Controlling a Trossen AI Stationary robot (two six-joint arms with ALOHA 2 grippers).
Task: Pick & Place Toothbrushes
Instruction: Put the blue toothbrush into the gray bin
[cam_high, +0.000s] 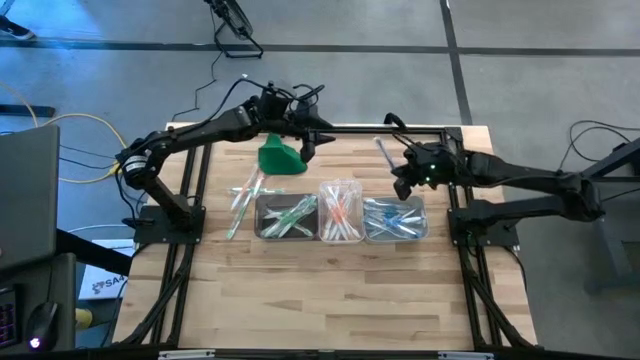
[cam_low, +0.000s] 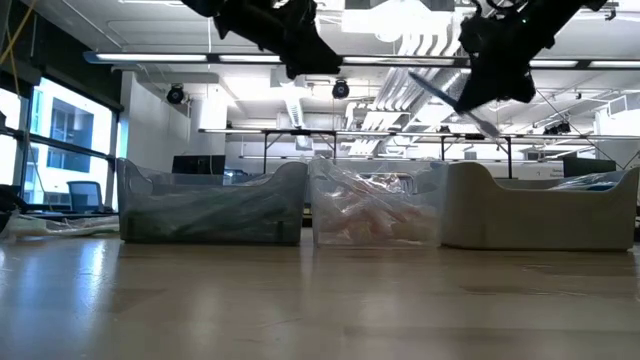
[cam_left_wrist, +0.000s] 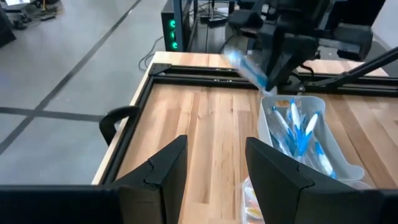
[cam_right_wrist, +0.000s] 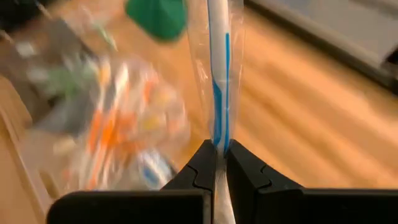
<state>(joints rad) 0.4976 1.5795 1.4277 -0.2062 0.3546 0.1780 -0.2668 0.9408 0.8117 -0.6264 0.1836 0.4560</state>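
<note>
Blue-white toothbrush in clear wrap is pinched at its lower end between the right gripper fingers, sticking out past the tips, above the blue tub. Left gripper spread, holding nothing, near the green lump.

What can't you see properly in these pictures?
- Right gripper: its blue toothbrush runs off the right wrist view's top; the bristle end is cut off.
- Orange toothbrushes: blurred in that view.
- Green lump: the low view's tubs hide it.

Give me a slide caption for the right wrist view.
Right gripper shut on a wrapped blue toothbrush, held above the tubs.
</note>
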